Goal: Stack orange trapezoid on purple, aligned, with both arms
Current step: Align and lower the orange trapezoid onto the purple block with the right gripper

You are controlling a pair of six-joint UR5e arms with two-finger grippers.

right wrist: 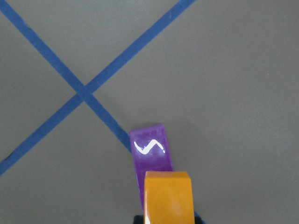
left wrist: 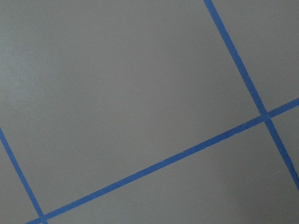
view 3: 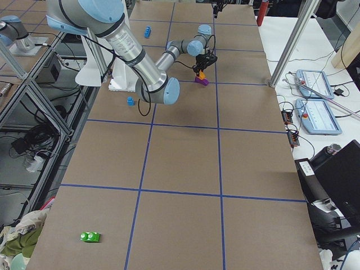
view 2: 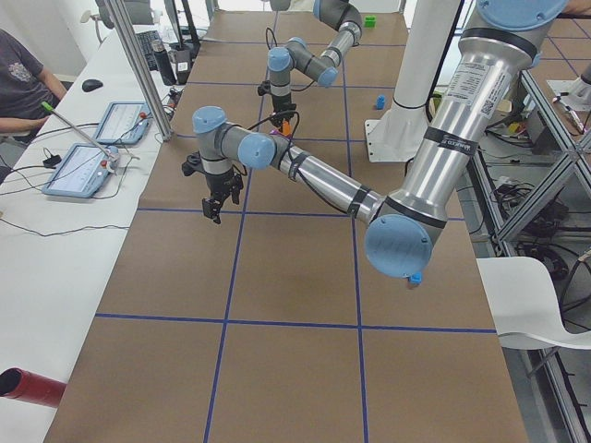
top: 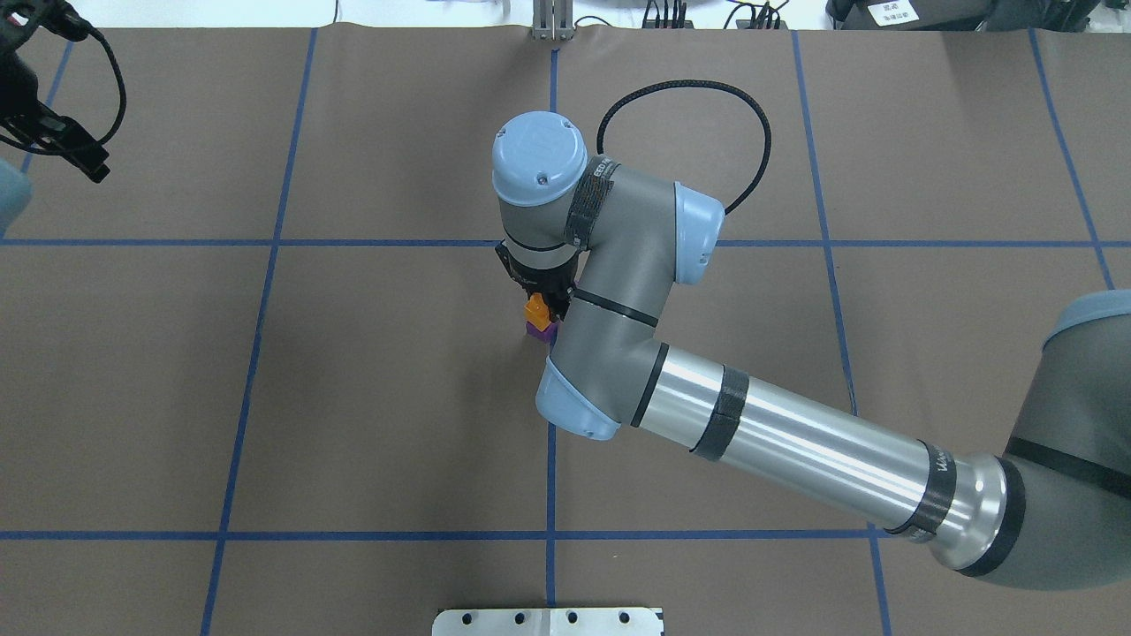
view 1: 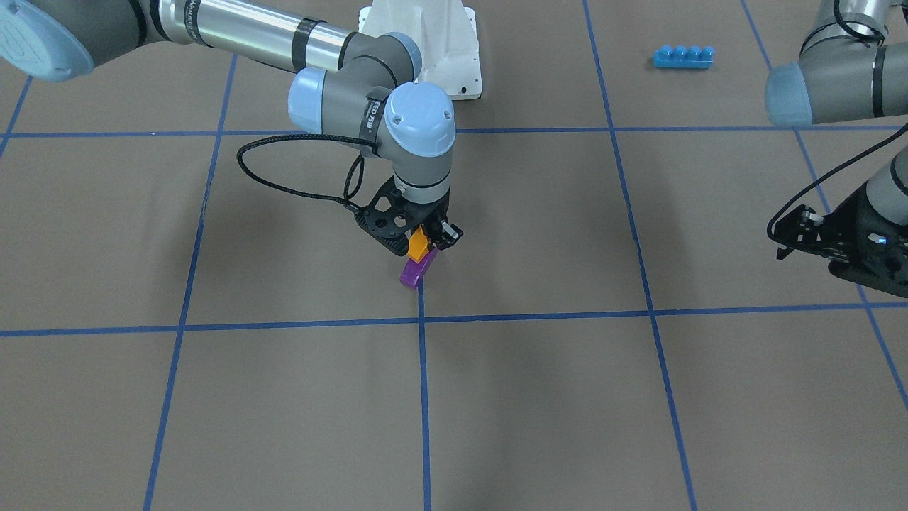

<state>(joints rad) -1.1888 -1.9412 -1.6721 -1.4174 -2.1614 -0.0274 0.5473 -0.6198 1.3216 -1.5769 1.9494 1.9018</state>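
Observation:
My right gripper is shut on the orange trapezoid near the table's middle. It holds the brick directly over the purple brick, which lies on the table beside a blue tape crossing. The two bricks touch or nearly touch; I cannot tell which. In the right wrist view the orange trapezoid covers the rear of the purple brick. My left gripper hangs open and empty above the table, far off to the robot's left side. It also shows in the overhead view.
A long blue four-stud brick lies near the white robot base. A small blue brick lies beside the base, and a green brick lies far off at the table's right end. Tablets and an operator are along the table's far edge.

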